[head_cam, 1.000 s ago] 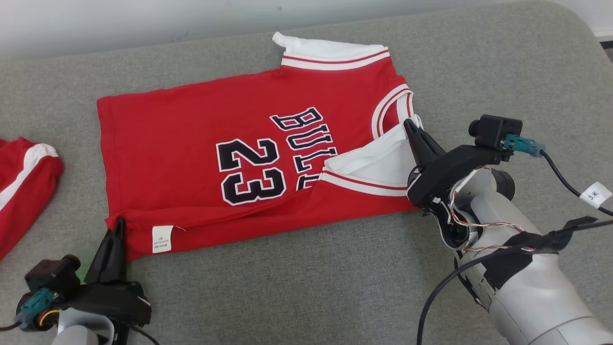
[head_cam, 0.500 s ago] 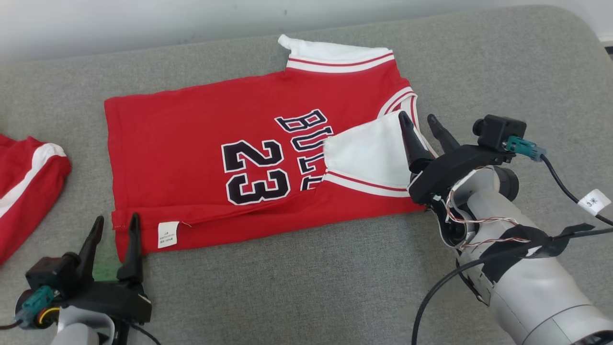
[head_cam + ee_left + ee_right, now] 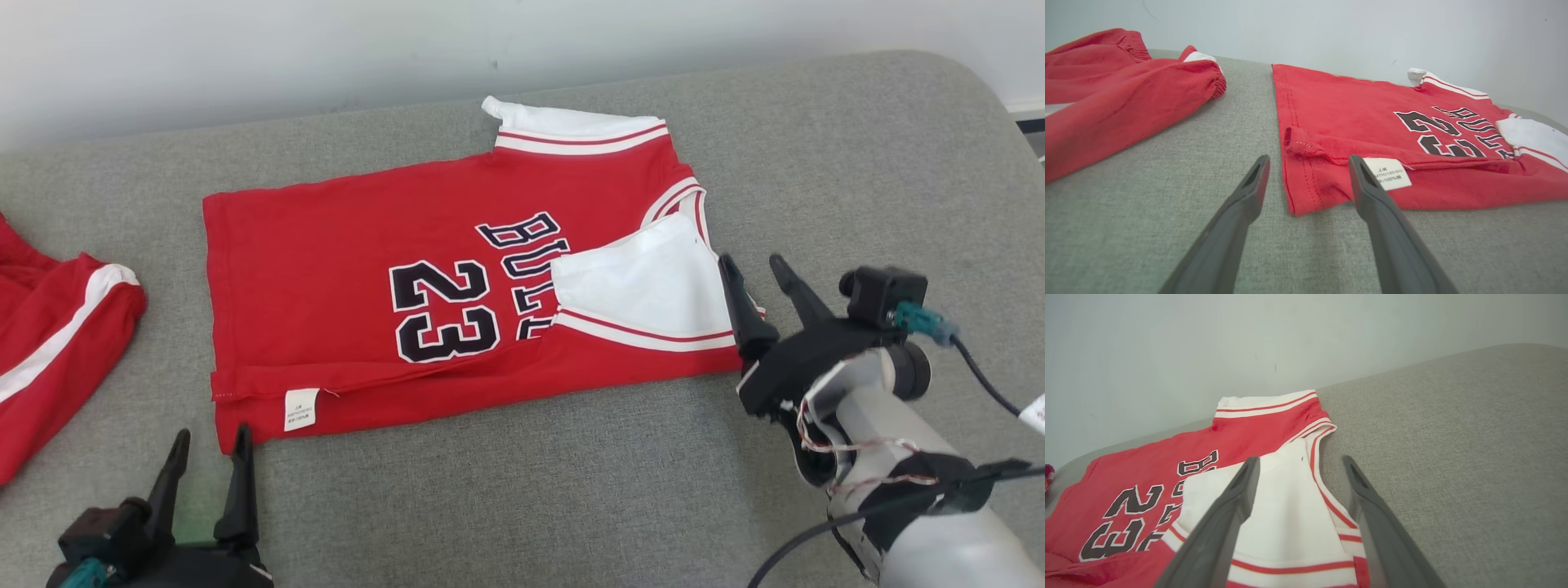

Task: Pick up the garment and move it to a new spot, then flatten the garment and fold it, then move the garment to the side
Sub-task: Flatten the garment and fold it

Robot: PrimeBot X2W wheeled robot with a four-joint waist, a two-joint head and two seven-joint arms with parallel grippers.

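Hovering low over the grey cushion (image 3: 571,474), we hold nothing. Our left gripper (image 3: 212,434) gapes wide just short of the garment (image 3: 326,269) at its near-left corner, and our right gripper (image 3: 749,261) is equally wide by its white sleeve. The garment lies mid-cushion with its near edge folded over, apart from the red clothing (image 3: 57,327) at left.

A jersey (image 3: 457,278) lies on a cushion (image 3: 571,490), a wall (image 3: 245,49) behind, a second garment (image 3: 57,343) well to its left, the left gripper (image 3: 212,434) just before its near-left corner, and the right gripper (image 3: 749,261) beside its right edge.
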